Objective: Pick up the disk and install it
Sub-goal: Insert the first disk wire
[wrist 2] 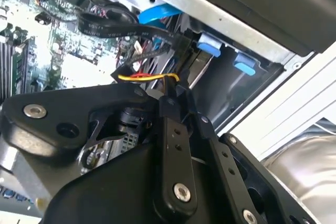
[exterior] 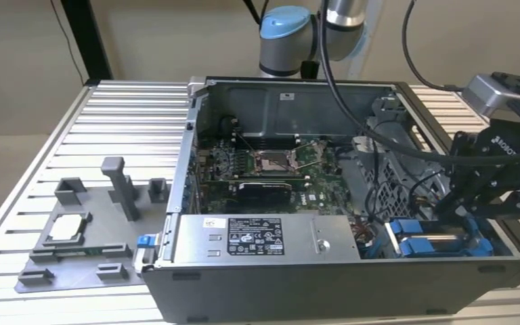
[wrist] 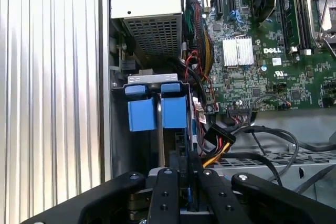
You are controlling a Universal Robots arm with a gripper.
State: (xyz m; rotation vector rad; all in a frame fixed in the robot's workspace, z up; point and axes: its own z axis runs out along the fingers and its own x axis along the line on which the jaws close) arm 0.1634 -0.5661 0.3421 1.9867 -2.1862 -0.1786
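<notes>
Disk (exterior: 441, 244): silver slab with blue side rails. It sits down in the drive bay (wrist: 152, 80) at the corner of the open computer case (exterior: 332, 291), on the exterior view's right, near the power supply box (exterior: 251, 237). Count: one disk.

Gripper (wrist: 186, 174): one. It reaches into that same corner from above. In the first wrist view its two fingers (wrist: 165, 192) stand close and parallel, with a sliver of blue in the narrow gap between them. I read this as a clamp across the disk's thickness. The contact itself is hidden, so that is likely rather than certain.

Handling, by judgement:
- Rigid metal body with no give.
- Dense for its size, so it would drag on a shallow hold.
- Bare faces look smooth and liable to slip.
- Probably shock-sensitive, so knocks against the bay walls are the risk.
- Best purchase is on the long edges at the blue rails, near mid-length, keeping off the label face and the connector end.

Other counts:
- Blue tabs (wrist: 142, 108) in the bay: two, side by side.
- Power cable plug (wrist: 218, 142) with yellow and red wires: one, just beside the fingers and apt to snag.
- Motherboard (exterior: 269, 166): one.
- Small square chip (exterior: 68, 229): one, resting on a grey fixture (exterior: 70, 261) on the exterior view's left, well apart from the case.
</notes>
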